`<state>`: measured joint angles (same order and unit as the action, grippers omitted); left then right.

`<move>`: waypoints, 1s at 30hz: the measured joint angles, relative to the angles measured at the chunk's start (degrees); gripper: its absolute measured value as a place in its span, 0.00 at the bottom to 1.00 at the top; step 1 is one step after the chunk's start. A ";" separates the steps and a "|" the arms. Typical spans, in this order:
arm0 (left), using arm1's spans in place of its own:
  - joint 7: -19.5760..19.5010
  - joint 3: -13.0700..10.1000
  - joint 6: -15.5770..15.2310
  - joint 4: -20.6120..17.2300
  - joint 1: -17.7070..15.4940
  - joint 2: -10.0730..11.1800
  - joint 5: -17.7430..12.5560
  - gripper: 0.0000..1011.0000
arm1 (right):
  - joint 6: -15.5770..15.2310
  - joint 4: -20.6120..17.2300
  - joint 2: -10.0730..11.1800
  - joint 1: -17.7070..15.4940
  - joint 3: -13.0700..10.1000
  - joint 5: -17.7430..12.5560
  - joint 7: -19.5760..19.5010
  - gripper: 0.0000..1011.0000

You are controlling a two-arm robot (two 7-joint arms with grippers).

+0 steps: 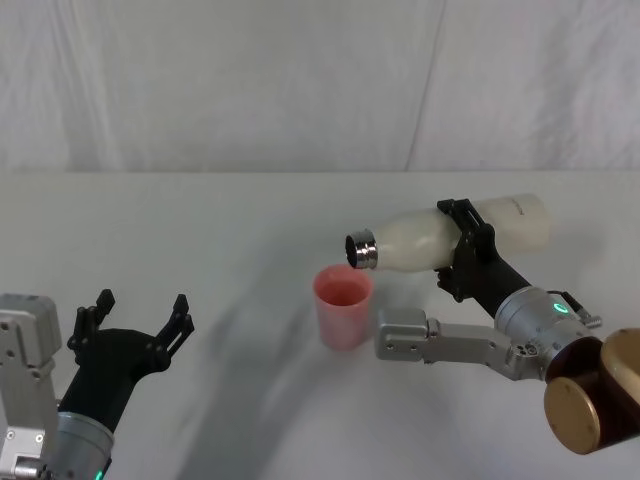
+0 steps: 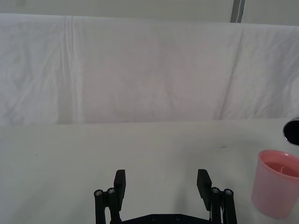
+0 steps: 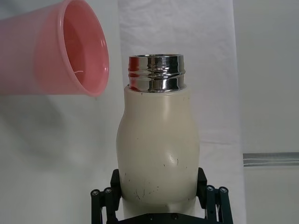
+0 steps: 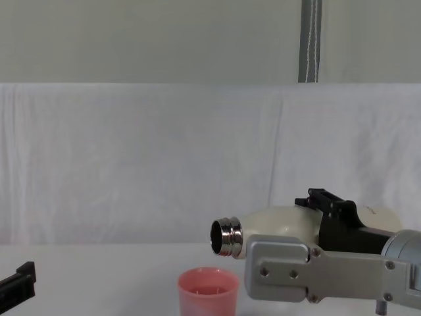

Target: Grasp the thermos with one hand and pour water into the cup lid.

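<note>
The right claw (image 1: 462, 250) is clamped around the middle of the thermos (image 1: 420, 240), holding it almost level right of centre in the head view, with the steel neck (image 1: 361, 251) pointing toward frame left. The cup lid (image 1: 343, 305) stands upright on the white surface (image 1: 230, 260) just below centre, its rim directly under the neck's mouth and apart from it.

The step in hand looks like the pour itself. To do it well, the neck's mouth should stay over the middle of the cup while the thermos tips slowly, so the stream falls inside the rim and not onto the near wall. The body should not drift toward frame right, since the mouth already sits over the right part of the cup in the chest view.

Inside the cup lid a pink, level surface that may be water shows low in the chest view; no stream is visible.

The left claw (image 1: 135, 318) rests at lower left, fingers spread wide, holding nothing.
</note>
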<state>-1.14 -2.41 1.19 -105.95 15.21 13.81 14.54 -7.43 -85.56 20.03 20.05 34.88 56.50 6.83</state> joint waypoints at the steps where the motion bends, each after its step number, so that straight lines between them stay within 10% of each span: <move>1: 0.00 0.00 0.00 0.00 0.00 0.00 0.00 0.99 | -0.02 -0.04 0.03 0.00 0.01 0.08 0.01 0.94; 30: 0.00 0.00 0.00 0.00 0.00 0.00 0.00 0.99 | -1.37 -1.07 0.52 -0.18 0.21 2.42 0.60 0.94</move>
<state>-1.14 -2.41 1.19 -105.95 15.21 13.81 14.55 -8.79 -86.63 20.54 19.87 35.08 58.92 7.43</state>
